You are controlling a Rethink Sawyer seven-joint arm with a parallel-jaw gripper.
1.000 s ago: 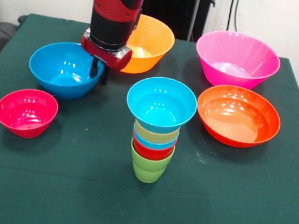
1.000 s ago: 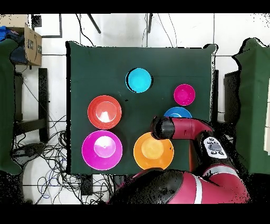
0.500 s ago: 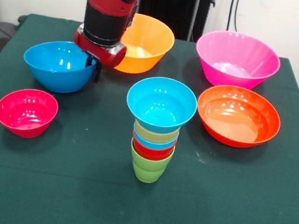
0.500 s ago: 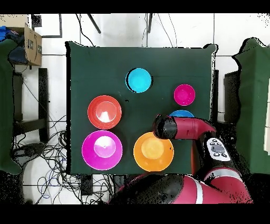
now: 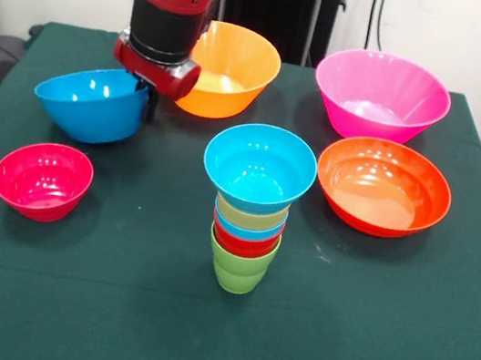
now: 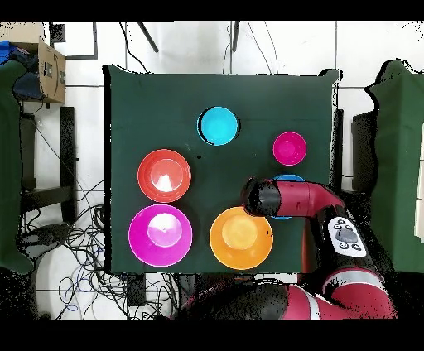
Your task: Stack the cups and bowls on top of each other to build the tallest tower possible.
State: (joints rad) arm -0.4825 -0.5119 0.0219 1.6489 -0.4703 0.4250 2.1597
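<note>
Green cloth table (image 5: pixel 396 354) front view: gripper (image 5: pixel 149 102) pinches tilted glossy medium blue bowl (image 5: pixel 91 104) by its rim, tower (image 5: pixel 253 205) standing apart centre; overhead, arm (image 6: pixel 290 197) hides most of that bowl, tower (image 6: pixel 219 126) near the table's open far edge.

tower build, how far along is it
Done: the tower stands as four nested cups with the small light blue bowl on top. In hand: the gripper is at the rim of the medium blue bowl, which sits tilted and looks lifted off the table. Left: the magenta bowl, red-orange bowl, pink bowl and yellow-orange bowl.
</note>
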